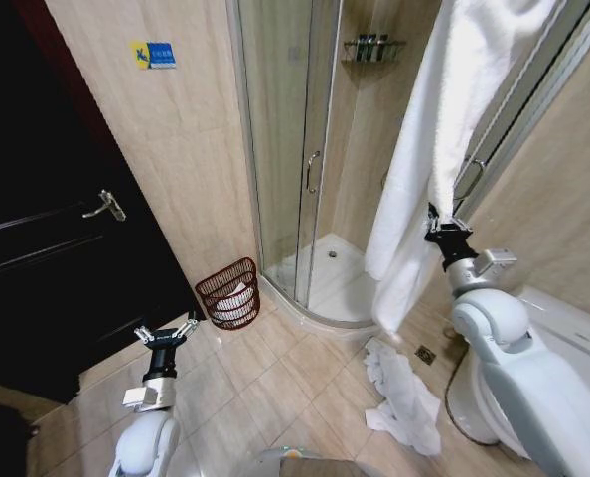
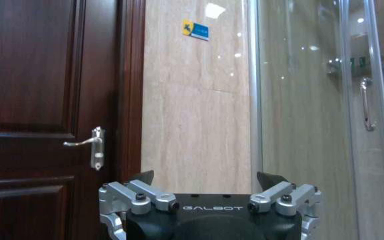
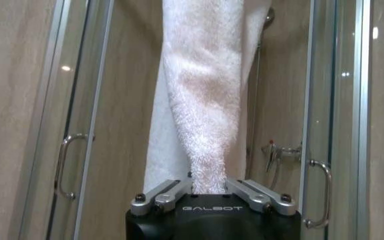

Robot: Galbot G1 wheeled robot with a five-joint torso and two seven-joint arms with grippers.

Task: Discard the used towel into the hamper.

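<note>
We see a white towel of rough, looped terry cloth, matt all over. The hamper looks like thin wire, perhaps coated. The door is dark glossy wood with a shiny metal handle. The wall tiles are smooth and polished, and the shower screen is clear glass.

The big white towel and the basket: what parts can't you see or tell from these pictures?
- Towel: its top runs off the head view's upper edge, so what it hangs from is hidden.
- Right claw: the pinched towel covers its fingertips in the right wrist view.
- Hamper: something white lies inside; too small to identify.
- Bottles on the shower shelf: too small to read.
- Left claw: open, holding nothing.
</note>
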